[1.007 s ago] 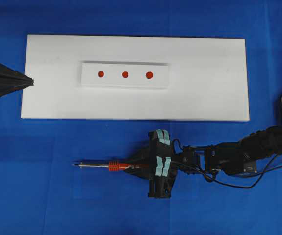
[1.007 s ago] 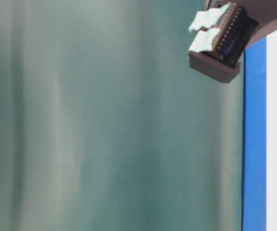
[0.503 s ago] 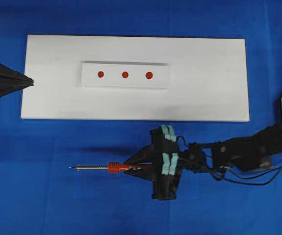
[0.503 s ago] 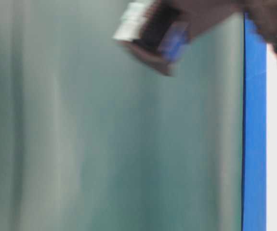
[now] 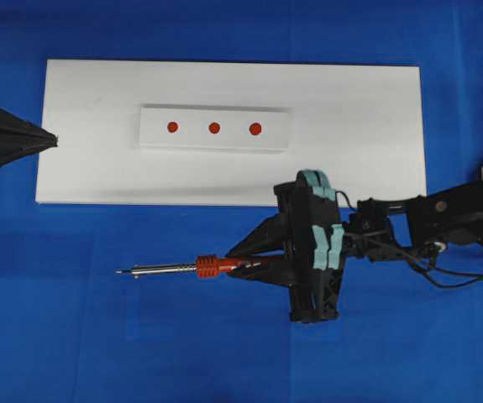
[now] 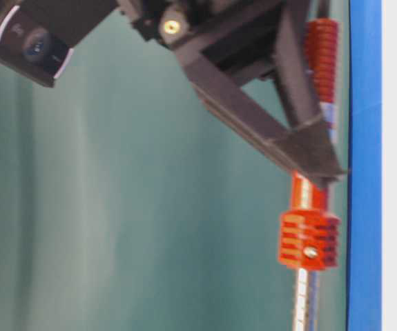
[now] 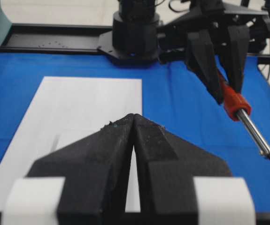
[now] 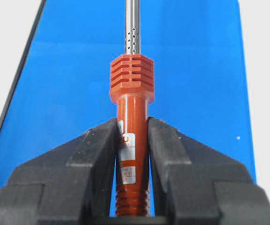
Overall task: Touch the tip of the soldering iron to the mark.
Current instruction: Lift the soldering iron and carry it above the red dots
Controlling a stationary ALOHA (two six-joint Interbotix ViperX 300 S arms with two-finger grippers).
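Transport step: right gripper [image 5: 254, 260] clamped the soldering iron [image 5: 212, 267] above blue cloth [image 5: 98, 336]; left gripper [image 7: 134, 140] closed, empty; the tip [image 5: 120, 272] needed carrying over to a mark [image 5: 214, 128].

One soldering iron [image 5: 199, 268], three red marks [image 5: 214, 128] on one small white plate [image 5: 275, 134], one large white board [image 5: 350, 151], two grippers: left [image 5: 52, 138], right [image 5: 245, 262].

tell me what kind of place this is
Probably a robotics lab test bench: a blue mat with a white board bearing three red dots, and the right claw holding a soldering iron.
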